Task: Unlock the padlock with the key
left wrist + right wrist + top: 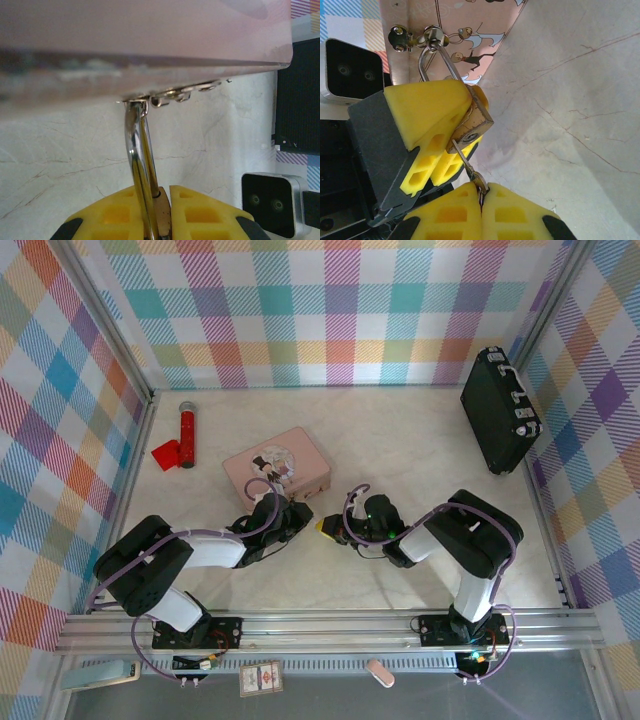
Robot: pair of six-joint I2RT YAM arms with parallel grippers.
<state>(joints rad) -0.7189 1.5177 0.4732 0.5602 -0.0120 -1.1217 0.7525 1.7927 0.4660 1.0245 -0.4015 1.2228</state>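
The brass padlock (472, 121) hangs by its silvery shackle (434, 59) from the hasp of the pink tin (278, 462). My left gripper (163, 216) is shut on the padlock body (165, 212), with its yellow fingers (427, 107) on either side. The shackle (138, 165) rises to the tin's hasp (142, 103). My right gripper (482, 194) is shut on the head of the slim silvery key (468, 165). The key's tip meets the padlock's underside beside the keyhole (469, 136), not in it. In the top view, the left gripper (303, 517) and right gripper (330, 529) meet nose to nose in front of the tin.
A red cylinder with a red tag (186, 436) lies at the back left. A black case (500, 410) leans at the right wall. Plaid walls close in the pale table (400, 440) on three sides. The arms' bases stand on the near rail (330, 625).
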